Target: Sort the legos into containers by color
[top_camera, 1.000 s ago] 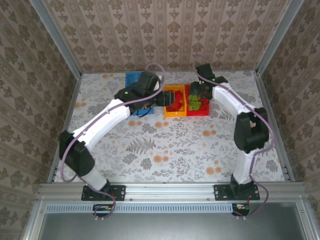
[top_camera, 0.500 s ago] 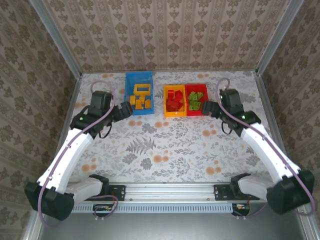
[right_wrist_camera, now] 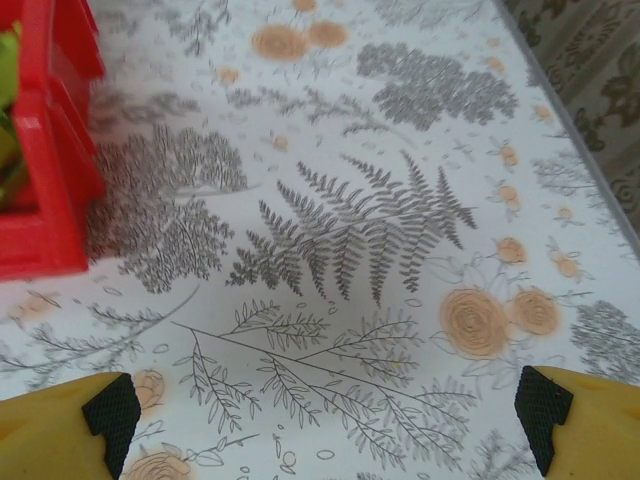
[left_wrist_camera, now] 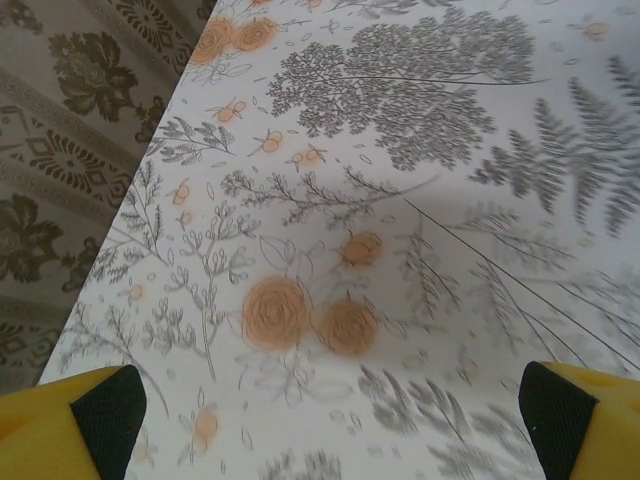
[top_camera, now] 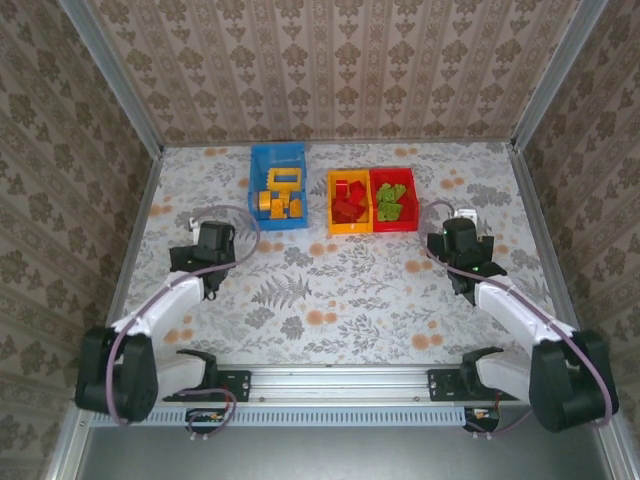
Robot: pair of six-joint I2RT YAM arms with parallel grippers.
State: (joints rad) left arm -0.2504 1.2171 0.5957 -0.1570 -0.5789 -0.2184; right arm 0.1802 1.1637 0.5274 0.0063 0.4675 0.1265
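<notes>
Three containers stand at the back of the table. The blue bin point(top_camera: 277, 153) holds yellow legos point(top_camera: 280, 200). The yellow-orange bin point(top_camera: 349, 229) holds red legos point(top_camera: 348, 203). The red bin point(top_camera: 395, 226) holds lime green legos point(top_camera: 393, 202). Its near corner point(right_wrist_camera: 50, 150) shows at the left of the right wrist view, with a bit of green lego point(right_wrist_camera: 8, 60) inside. My left gripper point(top_camera: 203, 255) point(left_wrist_camera: 325, 420) is open and empty, low over bare table near the left edge. My right gripper point(top_camera: 455, 245) point(right_wrist_camera: 325, 410) is open and empty, just right of and nearer than the red bin.
The floral tablecloth point(top_camera: 330, 290) covers the table. Patterned walls close in the left side point(left_wrist_camera: 60, 150), the right side point(right_wrist_camera: 590, 60) and the back. A metal rail point(top_camera: 340, 380) runs along the near edge between the arm bases.
Both arms have drawn back from over the yellow-orange and red bins toward the near side, and now sit folded low. Both grippers have opened wide.
</notes>
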